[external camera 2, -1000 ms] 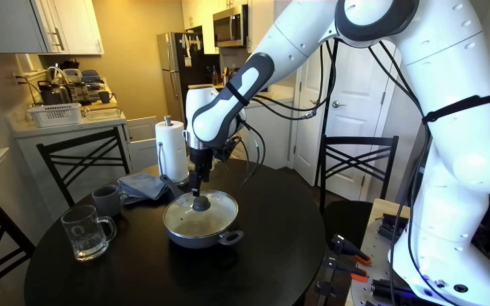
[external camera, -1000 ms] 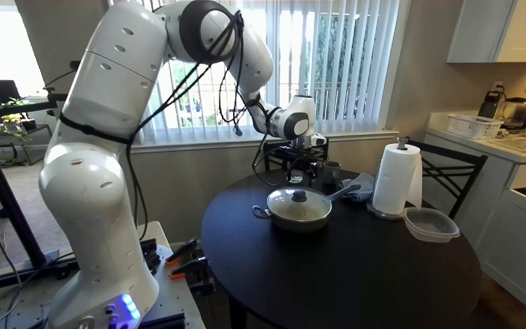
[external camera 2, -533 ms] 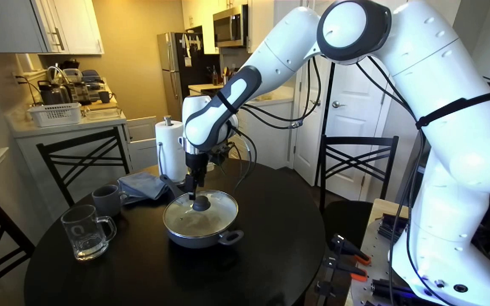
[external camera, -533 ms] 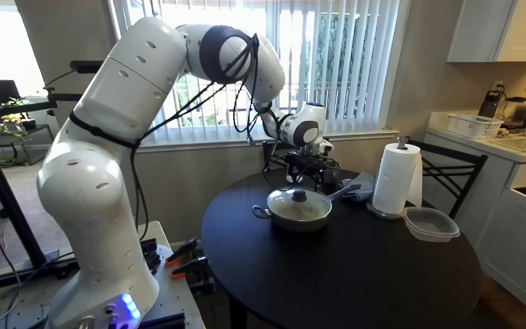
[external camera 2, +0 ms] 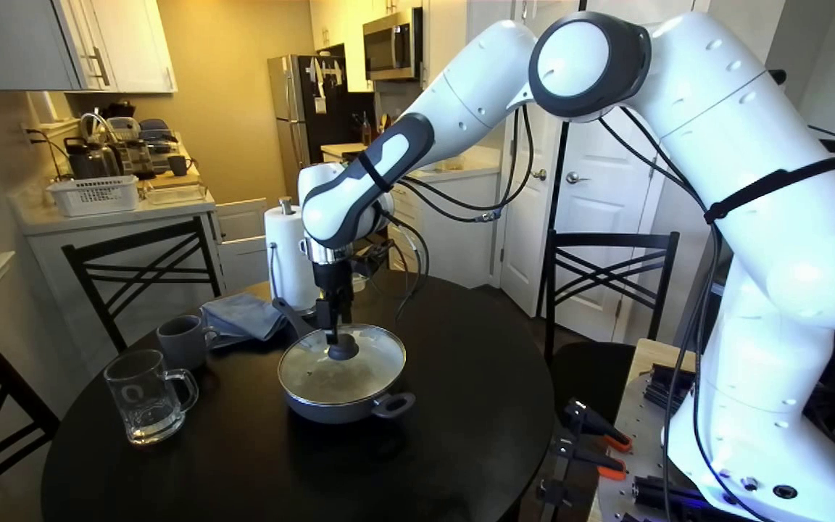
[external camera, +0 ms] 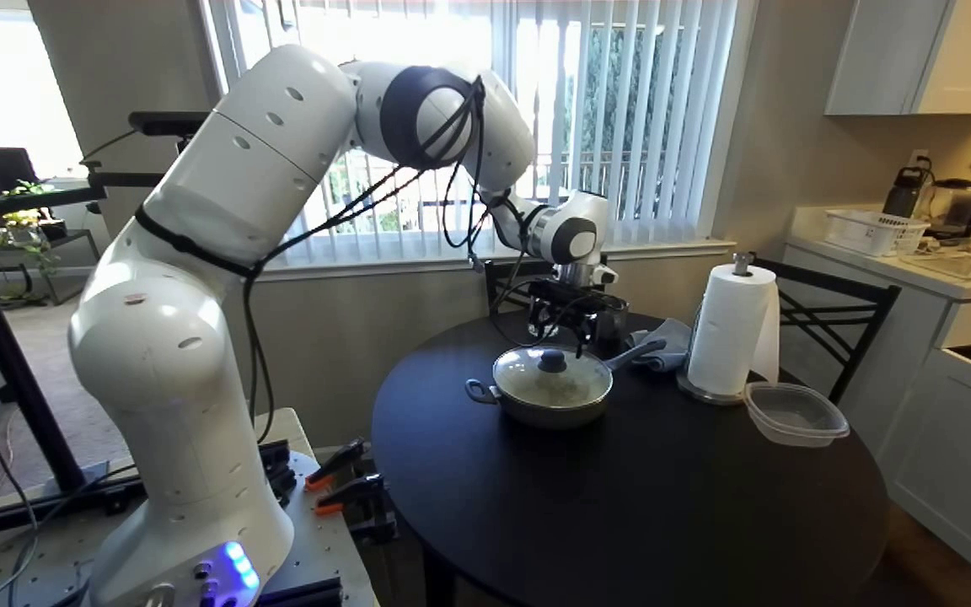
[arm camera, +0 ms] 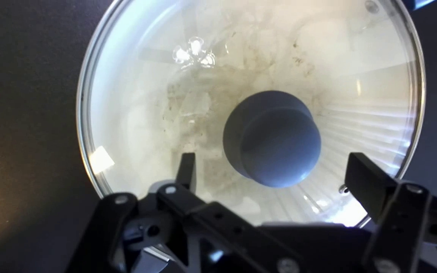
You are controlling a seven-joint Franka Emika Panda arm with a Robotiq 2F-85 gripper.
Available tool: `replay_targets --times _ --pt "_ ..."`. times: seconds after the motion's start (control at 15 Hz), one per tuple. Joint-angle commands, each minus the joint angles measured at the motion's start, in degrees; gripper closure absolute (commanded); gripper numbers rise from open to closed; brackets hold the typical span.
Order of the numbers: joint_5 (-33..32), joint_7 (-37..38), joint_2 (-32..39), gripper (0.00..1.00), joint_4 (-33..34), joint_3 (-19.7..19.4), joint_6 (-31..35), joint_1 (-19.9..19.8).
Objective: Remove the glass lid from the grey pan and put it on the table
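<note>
The glass lid (external camera: 528,379) sits on the grey pan (external camera: 555,416), on the black table (external camera: 662,506). In an exterior view the lid (external camera 2: 370,373) shows its dark knob (external camera 2: 345,349) and the pan (external camera 2: 330,413) shows a side handle toward the camera. My gripper (external camera 2: 338,332) points down just above the lid, beside the knob. In the wrist view my gripper (arm camera: 271,159) is open, its fingers apart on either side of the knob (arm camera: 281,148), with gaps on both sides. The knob lies slightly ahead of the fingertips there. The gripper holds nothing.
A glass mug (external camera 2: 146,399), a grey mug (external camera 2: 182,344) and a folded blue-grey cloth (external camera 2: 243,317) stand near the pan. The pan's long handle (external camera: 637,354) points toward the cloth. A paper towel roll (external camera: 730,329) and a clear plastic container (external camera: 793,417) are further along the table.
My gripper has come down closer to the lid and shifted slightly, now right by the knob. The lid and the pan have not moved.
</note>
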Motion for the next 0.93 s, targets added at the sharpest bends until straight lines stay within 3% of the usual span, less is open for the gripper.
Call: replay_targets --times 0.0,0.87 --pt "1.7 -3.1 2.3 0.0 3.0 0.7 -3.1 -0.5" --pt "1.4 -2.4 5.2 0.0 5.8 0.8 -4.2 -0.1"
